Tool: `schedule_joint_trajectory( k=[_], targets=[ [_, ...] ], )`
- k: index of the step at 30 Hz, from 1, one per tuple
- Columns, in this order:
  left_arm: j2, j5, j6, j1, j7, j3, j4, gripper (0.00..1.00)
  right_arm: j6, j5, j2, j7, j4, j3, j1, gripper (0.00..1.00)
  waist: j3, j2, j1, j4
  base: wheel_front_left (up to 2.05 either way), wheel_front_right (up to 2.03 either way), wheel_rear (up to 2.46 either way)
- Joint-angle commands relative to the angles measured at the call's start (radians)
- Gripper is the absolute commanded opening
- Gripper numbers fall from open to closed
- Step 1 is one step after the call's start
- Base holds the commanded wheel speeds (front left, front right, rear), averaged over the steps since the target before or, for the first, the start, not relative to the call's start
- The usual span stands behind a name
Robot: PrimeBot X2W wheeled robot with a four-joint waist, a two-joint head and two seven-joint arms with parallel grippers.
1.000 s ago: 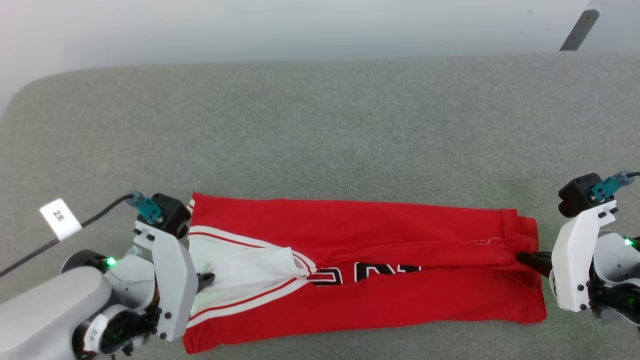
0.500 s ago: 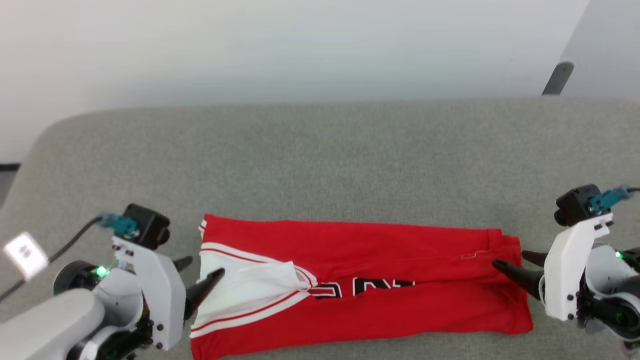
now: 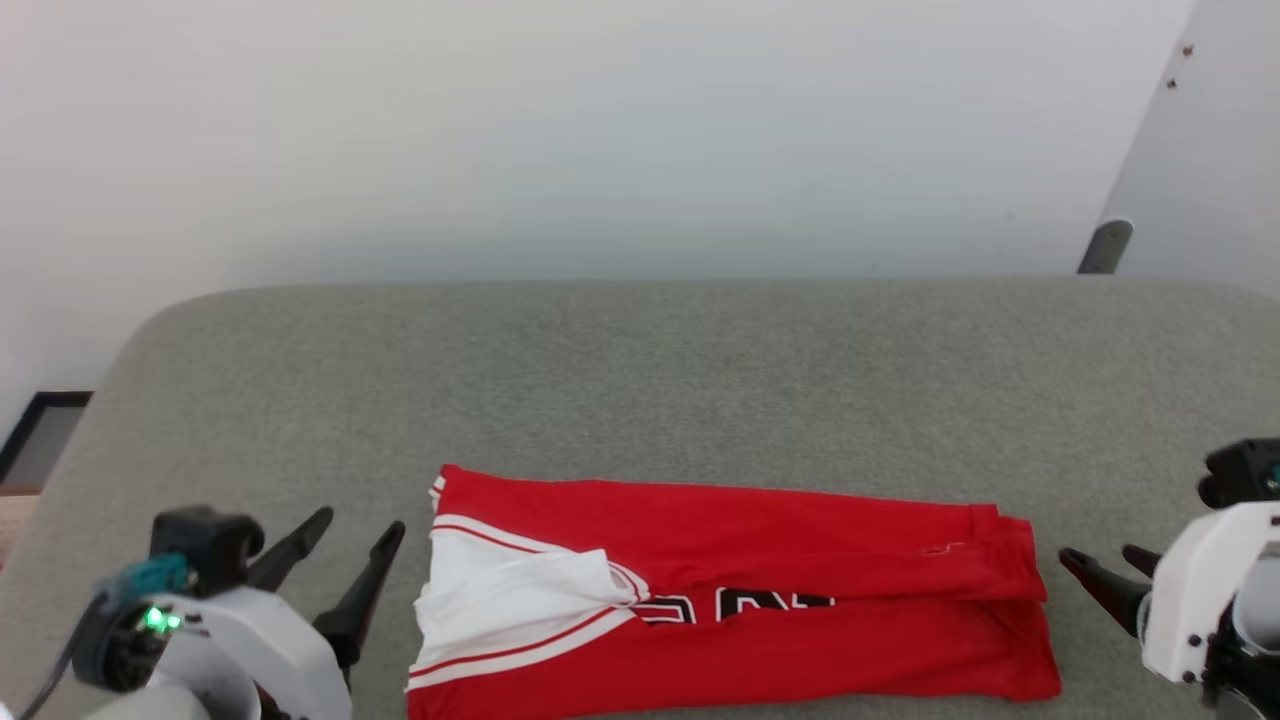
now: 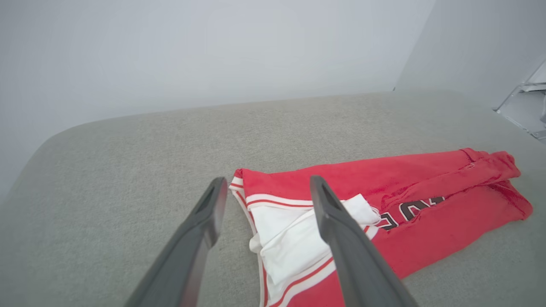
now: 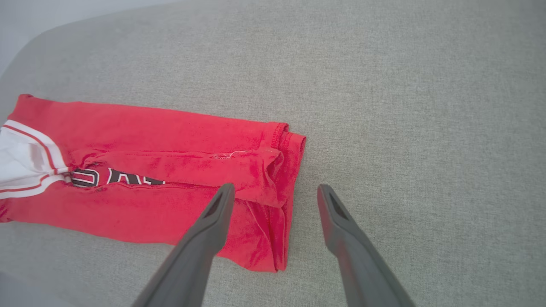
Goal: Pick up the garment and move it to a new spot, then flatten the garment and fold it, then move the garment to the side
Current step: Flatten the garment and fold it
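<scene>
Garment (image 3: 760, 530): long red folded strip, white sleeve atop; left gripper (image 3: 361, 520), right gripper (image 3: 1097, 551) spread, empty.

A grey, felt-covered bench (image 3: 640, 380) spans the head view, its far left corner rounded, its far edge running straight below a plain pale wall (image 3: 560, 140). Light is soft and even, leaving a faint shade along the wall's foot. At the right a greyer wall panel (image 3: 1230, 150) meets the first along a slanted seam and bears two small dark dots (image 3: 1186, 49). A short grey post (image 3: 1103, 247) stands just behind the bench's far right edge. Off the far left corner a dark frame (image 3: 40, 435) sits lower down
</scene>
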Motion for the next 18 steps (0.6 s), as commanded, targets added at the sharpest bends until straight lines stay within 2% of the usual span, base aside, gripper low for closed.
schedule_joint_trajectory(
  k=[1,4,8,14,18],
  targets=[
    [-0.006,0.01,0.009,0.026,-0.016,0.014,0.002,1.0,-0.001,-0.003,0.006,-0.001,0.011,-0.015,0.014,1.0,-0.013,0.0,0.0,0.016,0.0,0.0,0.0],
    [-0.027,0.031,0.027,0.076,-0.034,0.073,0.008,1.0,-0.001,-0.015,0.013,0.003,0.039,-0.039,0.026,1.0,-0.02,0.0,0.0,0.031,0.0,0.0,0.0],
    [-0.089,0.123,0.05,0.171,-0.034,0.234,0.007,1.0,-0.001,-0.046,0.01,0.007,0.084,-0.059,0.024,1.0,-0.02,0.0,0.0,0.054,0.0,0.0,0.0],
    [-0.198,0.254,0.019,0.338,-0.034,0.435,0.01,1.0,-0.001,-0.061,0.012,0.017,0.186,-0.069,-0.018,1.0,-0.013,0.0,0.0,0.09,0.0,0.0,0.0],
    [-0.246,0.31,-0.001,0.395,-0.034,0.51,0.015,1.0,-0.001,-0.069,0.013,0.019,0.237,-0.06,-0.04,1.0,-0.008,0.0,0.0,0.111,0.0,0.0,0.0]
  ],
)
